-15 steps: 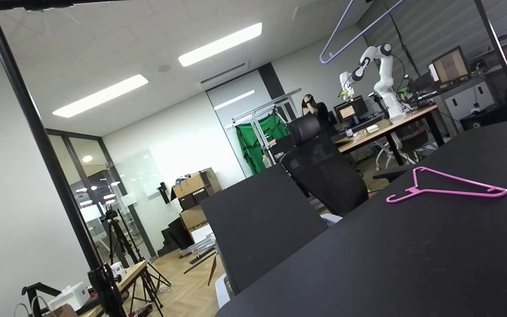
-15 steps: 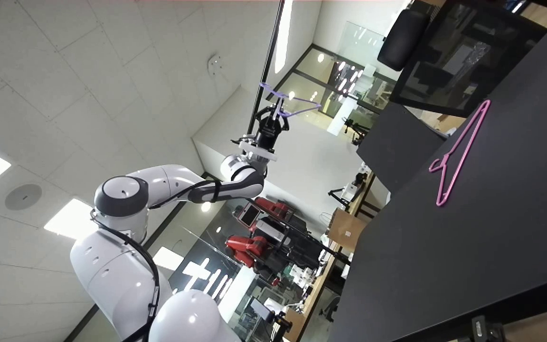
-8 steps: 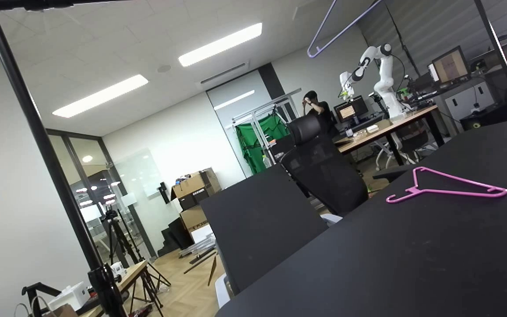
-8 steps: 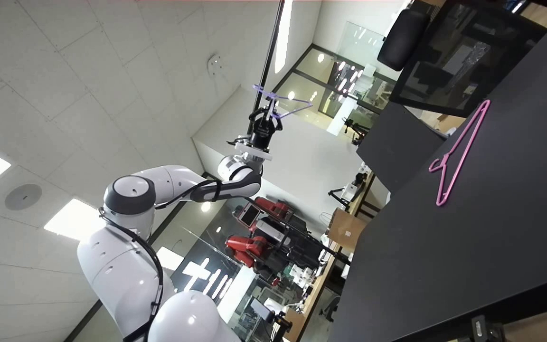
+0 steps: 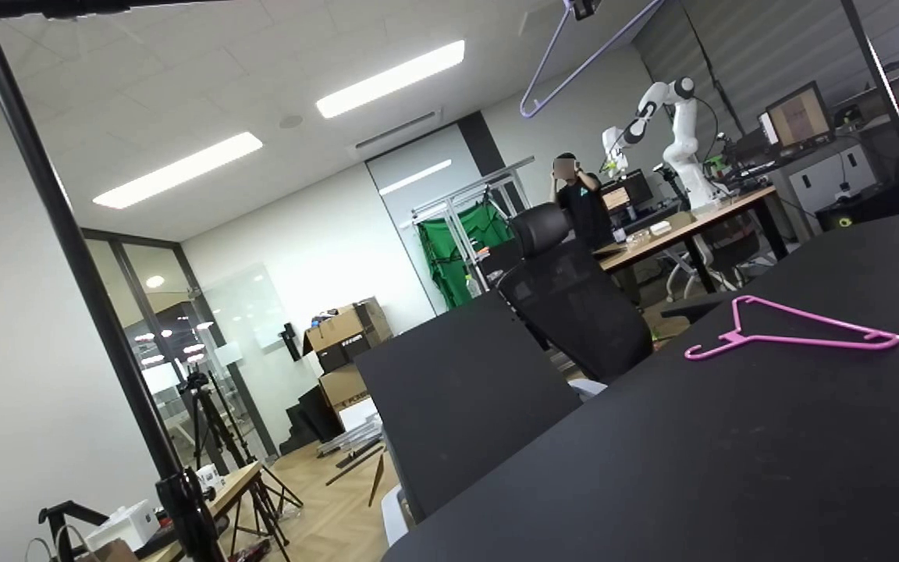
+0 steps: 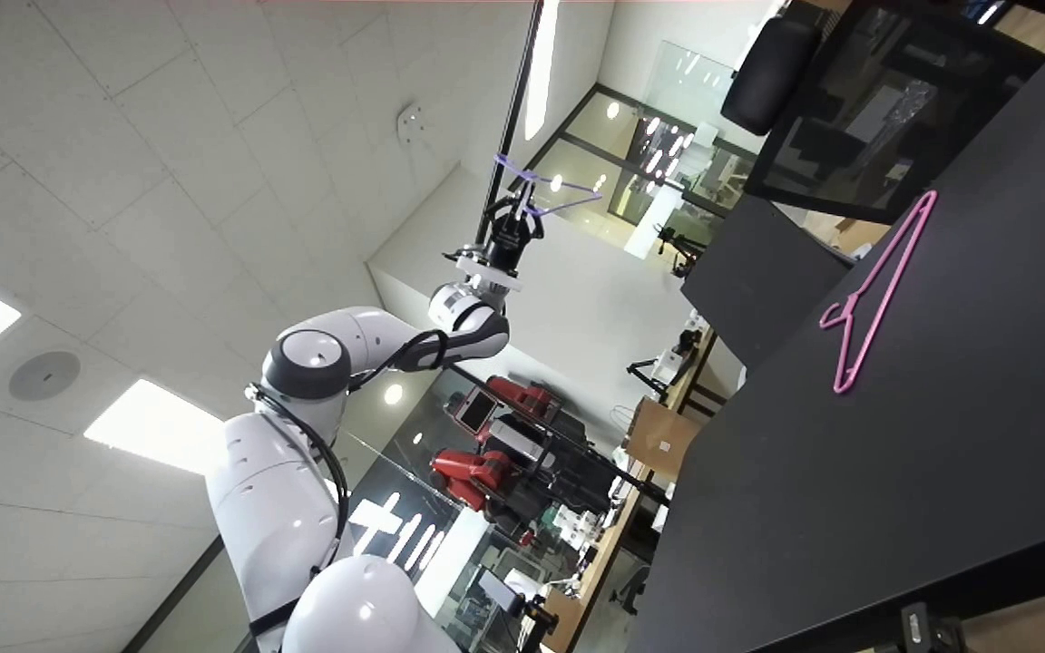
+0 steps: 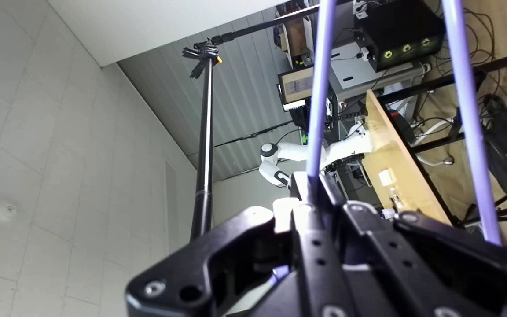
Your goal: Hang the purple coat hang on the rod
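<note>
Under the ceiling (image 6: 214, 227), the tool (image 7: 314, 185) pinches the purple hanger (image 7: 320, 88), cropped in wrist view.

In the wrist view I find one side of the coat hanger (image 7: 319, 88) between the fingers of my gripper (image 7: 315, 186), its other side to the right. In an exterior view, one end overlaps the rod (image 6: 512, 109); contact I cannot confirm. A second hanger (image 5: 824, 341) lies on the table (image 5: 652, 468), well apart, in both exterior views. Behind the table, in an exterior view, I note a chair (image 5: 574, 297), a panel (image 5: 465, 398) just left of it and a person (image 5: 586, 211) behind it. Right of both, another arm (image 5: 684, 136) stands on a desk (image 5: 742, 201). A pole (image 5: 83, 250) stands at far left, with boxes (image 5: 352, 336) between it and the chair.
</note>
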